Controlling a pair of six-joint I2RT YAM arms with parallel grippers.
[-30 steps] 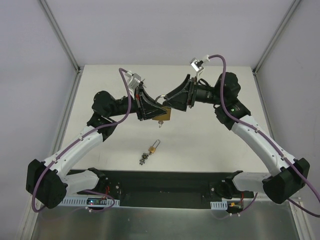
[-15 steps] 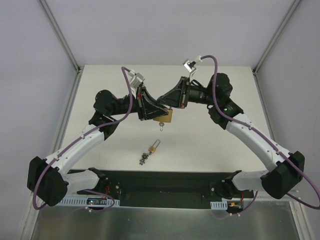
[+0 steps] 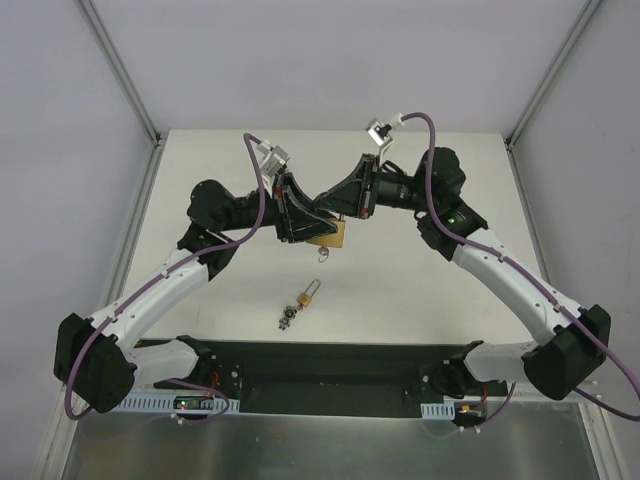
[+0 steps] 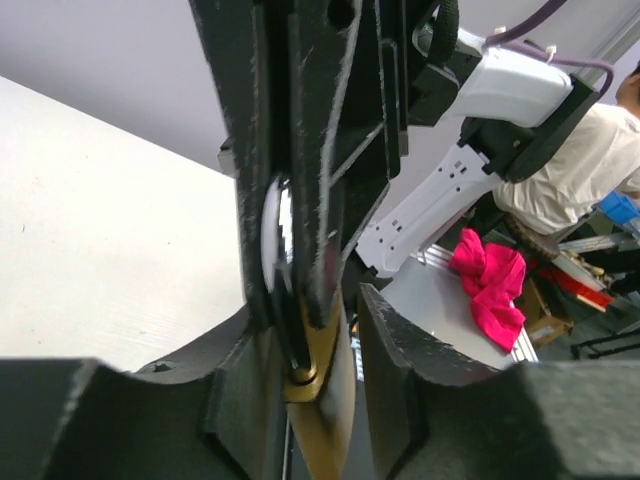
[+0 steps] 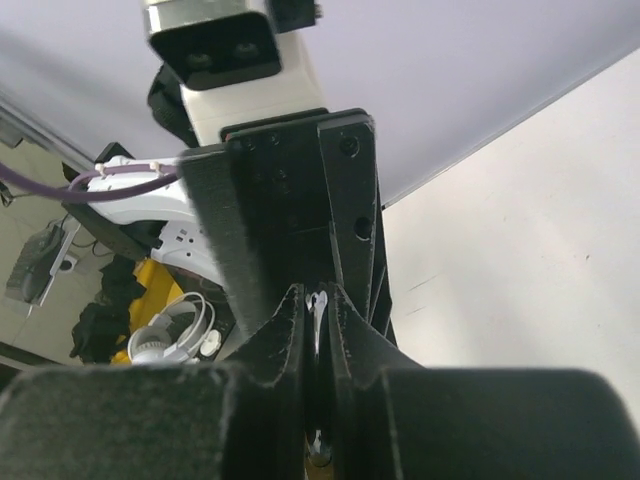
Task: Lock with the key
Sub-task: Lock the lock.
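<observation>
my left gripper [image 3: 312,226] opening around padlock [image 3: 333,235] body, my right gripper [image 3: 337,207] pinching shackle [image 4: 275,228], key [image 3: 322,256] dangling below, all above table [image 3: 420,290]

The table [image 3: 420,290] has a plain off-white top, lit evenly. A small padlock [image 3: 304,298] lies directly on it, a little in front of the middle. Its brass body is toward the near side and its silver shackle points away to the right. Just beside it, nearer the front and slightly left, lies a small dark metal piece [image 3: 286,319]. It is too small to name, and whether the two touch cannot be told. A black plate [image 3: 330,365] runs along the near edge.
</observation>
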